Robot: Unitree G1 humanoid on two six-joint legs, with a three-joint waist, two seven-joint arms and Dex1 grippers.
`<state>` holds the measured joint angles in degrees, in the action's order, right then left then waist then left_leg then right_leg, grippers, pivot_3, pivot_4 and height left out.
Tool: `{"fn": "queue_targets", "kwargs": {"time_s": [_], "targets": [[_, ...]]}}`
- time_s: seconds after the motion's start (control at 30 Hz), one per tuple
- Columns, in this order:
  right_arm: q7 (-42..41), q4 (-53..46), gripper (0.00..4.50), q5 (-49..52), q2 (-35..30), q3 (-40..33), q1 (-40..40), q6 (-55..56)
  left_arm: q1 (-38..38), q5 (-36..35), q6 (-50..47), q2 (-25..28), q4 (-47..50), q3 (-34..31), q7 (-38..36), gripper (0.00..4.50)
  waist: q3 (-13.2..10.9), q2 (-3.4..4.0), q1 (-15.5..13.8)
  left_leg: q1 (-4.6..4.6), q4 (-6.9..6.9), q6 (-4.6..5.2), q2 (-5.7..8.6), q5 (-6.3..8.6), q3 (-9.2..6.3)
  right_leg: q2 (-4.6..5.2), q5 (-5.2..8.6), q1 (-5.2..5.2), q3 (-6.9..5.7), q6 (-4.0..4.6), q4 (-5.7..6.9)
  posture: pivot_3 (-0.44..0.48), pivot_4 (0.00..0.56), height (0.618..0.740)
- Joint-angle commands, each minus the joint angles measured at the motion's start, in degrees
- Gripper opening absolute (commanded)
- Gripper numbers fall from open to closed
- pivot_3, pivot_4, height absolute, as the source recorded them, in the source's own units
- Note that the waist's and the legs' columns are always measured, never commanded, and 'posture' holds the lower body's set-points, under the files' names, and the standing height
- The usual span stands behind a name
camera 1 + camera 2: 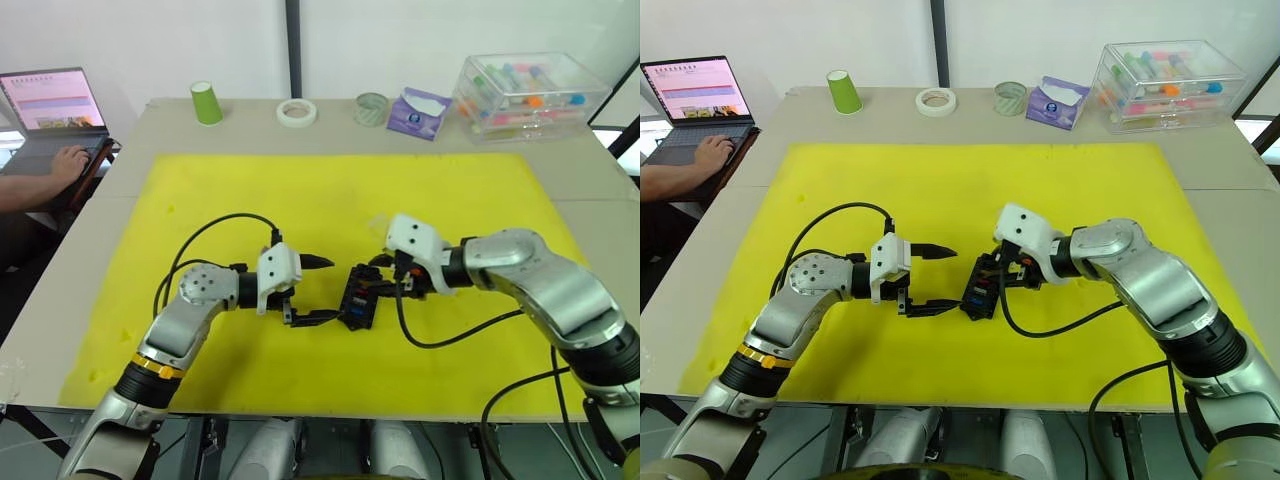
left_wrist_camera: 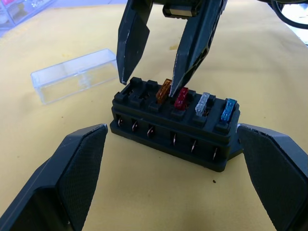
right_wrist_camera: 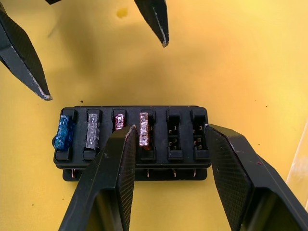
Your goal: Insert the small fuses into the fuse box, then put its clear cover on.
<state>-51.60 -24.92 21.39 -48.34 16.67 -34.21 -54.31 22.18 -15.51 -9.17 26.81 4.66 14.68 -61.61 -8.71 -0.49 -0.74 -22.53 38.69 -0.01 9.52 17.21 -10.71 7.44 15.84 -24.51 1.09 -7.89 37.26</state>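
Black fuse box (image 2: 173, 127), no legible txt, 4 fuses (image 2: 197, 100)

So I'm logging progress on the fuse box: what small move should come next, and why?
Probably close the right gripper's fingers to work on the amber fuse: the fuse box holds four fuses, amber to blue, with two slots empty and the clear cover lying aside.

The fuse box (image 3: 132, 139) holds four fuses (image 3: 103, 130); the right gripper (image 3: 166, 144) hovers spread above its empty slots.
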Motion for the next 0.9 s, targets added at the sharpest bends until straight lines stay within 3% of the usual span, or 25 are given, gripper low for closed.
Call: {"fn": "queue_targets", "kwargs": {"time_s": [0.03, 0.27, 0.5, 0.77, 0.9], "targets": [[-1.1, -1.49, 2.4, 1.19, -0.69, -3.33, -0.48, 1.19, 0.79, -0.02, 1.78, 0.18, 0.65, -0.3, -0.9, 4.5, 0.0, 0.0, 0.0, 0.0, 0.0, 0.0, 0.0, 0.0, 0.0, 0.0, 0.0, 0.0, 0.0, 0.0, 0.0, 0.0, 0.15, 0.74], [-1.14, -3.72, 2.4, 3.53, -0.11, -8.11, 1.61, 2.93, 1.03, -0.53, 1.21, -1.15, 0.54, -0.56, -0.33, 4.5, 0.0, 0.0, -0.07, 0.0, 0.02, 0.0, 0.0, 0.0, 0.0, 0.0, 0.0, 0.01, 0.0, 0.0, 0.0, 0.0, 0.15, 0.74], [-0.29, -3.63, 0.06, 2.02, 0.51, -8.88, 5.83, 9.07, 1.28, -0.45, 1.48, -1.28, 0.2, -0.43, -0.78, 4.5, 0.0, 0.0, -0.02, 0.0, 0.05, 0.0, 0.0, 0.0, -0.01, 0.0, 0.0, 0.03, 0.0, 0.0, 0.02, 0.0, 0.15, 0.74], [0.97, -2.84, 0.02, 0.55, 2.13, -6.54, 7.5, 11.57, 1.87, -0.36, 1.39, -1.0, -0.13, -0.49, -1.3, 4.5, 0.0, 0.0, -0.01, 0.0, 0.07, 0.0, 0.0, 0.0, -0.01, 0.0, 0.0, 0.04, 0.0, -0.01, 0.02, 0.0, 0.15, 0.74], [0.92, 2.7, 0.02, -4.06, 3.73, -2.4, 10.78, 17.72, 1.81, -0.29, 0.93, -0.49, 0.27, -0.48, -1.54, 4.5, 0.01, -0.01, -0.01, 0.01, 0.07, 0.0, 0.0, 0.0, -0.02, -0.01, 0.0, 0.04, 0.0, -0.01, 0.01, 0.0, 0.15, 0.74]]}}
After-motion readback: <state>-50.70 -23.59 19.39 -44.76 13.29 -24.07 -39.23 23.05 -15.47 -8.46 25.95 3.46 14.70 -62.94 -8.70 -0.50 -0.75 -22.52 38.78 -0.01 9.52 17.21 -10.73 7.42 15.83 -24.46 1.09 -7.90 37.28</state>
